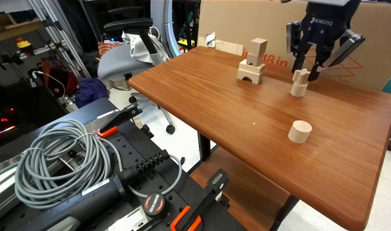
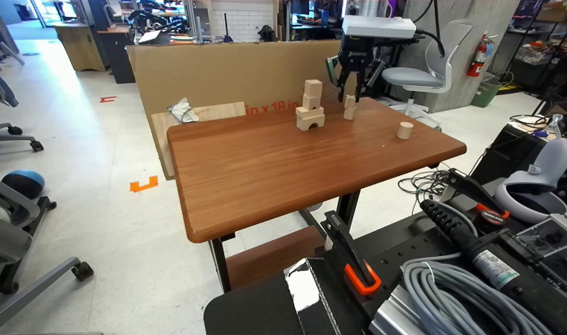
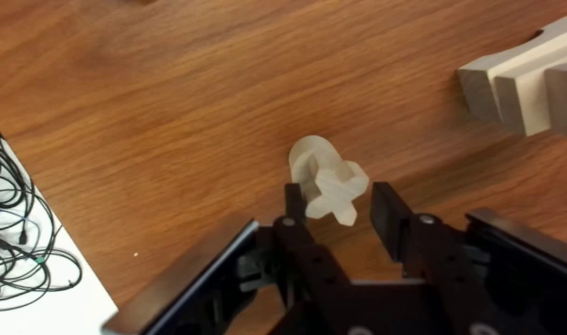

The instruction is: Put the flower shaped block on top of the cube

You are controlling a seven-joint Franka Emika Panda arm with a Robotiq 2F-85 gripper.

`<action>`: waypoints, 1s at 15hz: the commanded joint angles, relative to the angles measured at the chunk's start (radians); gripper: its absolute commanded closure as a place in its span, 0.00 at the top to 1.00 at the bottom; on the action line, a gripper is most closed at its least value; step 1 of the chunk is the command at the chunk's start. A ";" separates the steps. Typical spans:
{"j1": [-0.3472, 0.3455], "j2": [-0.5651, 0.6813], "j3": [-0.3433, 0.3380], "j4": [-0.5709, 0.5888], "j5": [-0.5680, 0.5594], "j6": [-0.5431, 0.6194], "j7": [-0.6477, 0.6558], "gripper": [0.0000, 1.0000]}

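The flower shaped block (image 1: 300,77) is pale wood with a lobed outline. It stands on a smooth wooden cylinder (image 1: 299,90) on the table; its lobed top shows in the wrist view (image 3: 335,191). The cube (image 1: 258,47) is the top block of a wooden stack and also shows in an exterior view (image 2: 313,87). In the wrist view the stack is cut off at the right edge. My gripper (image 3: 333,195) is open, its fingers on either side of the flower block. The left finger is close beside it; a gap shows at the right finger.
Under the cube are a small notched block (image 1: 254,59), a flat block (image 1: 251,67) and an arch block (image 1: 255,77). Another wooden cylinder (image 1: 299,131) stands nearer the table edge. A large cardboard sheet (image 2: 218,79) rises behind the table (image 2: 265,172).
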 commanded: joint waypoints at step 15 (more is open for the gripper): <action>0.034 -0.302 0.064 -0.192 0.029 0.055 0.013 0.07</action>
